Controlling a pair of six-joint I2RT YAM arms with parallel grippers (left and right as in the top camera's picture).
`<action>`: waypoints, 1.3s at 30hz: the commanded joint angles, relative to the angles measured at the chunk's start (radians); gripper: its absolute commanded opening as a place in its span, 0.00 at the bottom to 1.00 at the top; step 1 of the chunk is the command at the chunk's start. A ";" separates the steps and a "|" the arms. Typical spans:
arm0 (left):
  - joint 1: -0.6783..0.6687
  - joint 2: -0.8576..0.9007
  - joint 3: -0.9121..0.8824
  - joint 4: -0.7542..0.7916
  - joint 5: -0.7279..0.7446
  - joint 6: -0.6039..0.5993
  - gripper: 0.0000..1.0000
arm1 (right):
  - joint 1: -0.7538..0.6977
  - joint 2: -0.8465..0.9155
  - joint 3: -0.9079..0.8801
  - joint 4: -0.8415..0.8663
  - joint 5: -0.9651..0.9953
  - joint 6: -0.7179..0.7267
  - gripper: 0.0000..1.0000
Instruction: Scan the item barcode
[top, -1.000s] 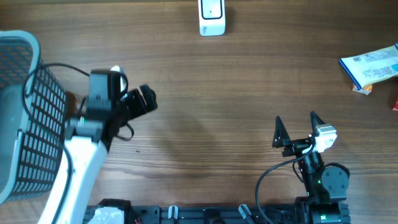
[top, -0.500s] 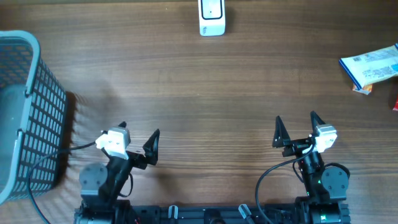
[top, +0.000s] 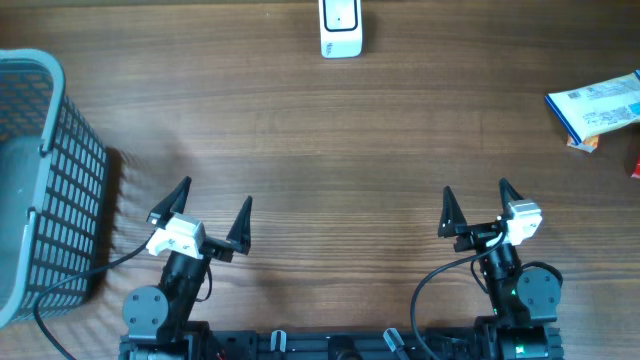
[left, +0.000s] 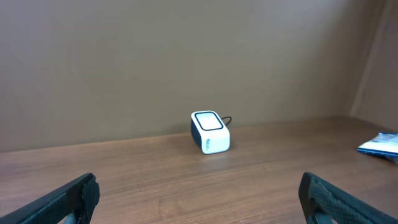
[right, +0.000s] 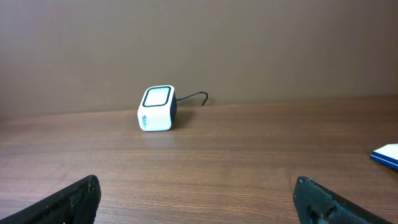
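A white barcode scanner (top: 341, 28) stands at the far middle of the table, also seen in the left wrist view (left: 210, 131) and the right wrist view (right: 157, 108). The item, a blue and white packet (top: 597, 108), lies flat at the far right edge; its corner shows in both wrist views (left: 380, 144) (right: 387, 155). My left gripper (top: 217, 192) is open and empty near the front edge on the left, its fingers wide apart (left: 199, 199). Near the front edge on the right, my right gripper (top: 476, 188) is also open and empty (right: 196, 199). Both point toward the scanner.
A grey mesh basket (top: 40, 190) stands at the left edge, close to the left arm. A small red thing (top: 635, 165) peeks in at the right edge below the packet. Bare wood table (top: 340, 150) lies between grippers and scanner.
The left arm has drawn back from beside the basket to the front edge, its gripper open. The right arm has not moved.
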 joint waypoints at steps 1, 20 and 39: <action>0.007 -0.010 -0.011 0.006 -0.068 0.016 1.00 | 0.002 -0.009 -0.001 0.003 0.013 -0.009 1.00; 0.011 -0.010 -0.079 -0.124 -0.263 -0.036 1.00 | 0.002 -0.009 -0.001 0.003 0.013 -0.009 1.00; 0.010 -0.010 -0.079 -0.119 -0.287 0.016 1.00 | 0.002 -0.009 -0.002 0.003 0.013 -0.009 1.00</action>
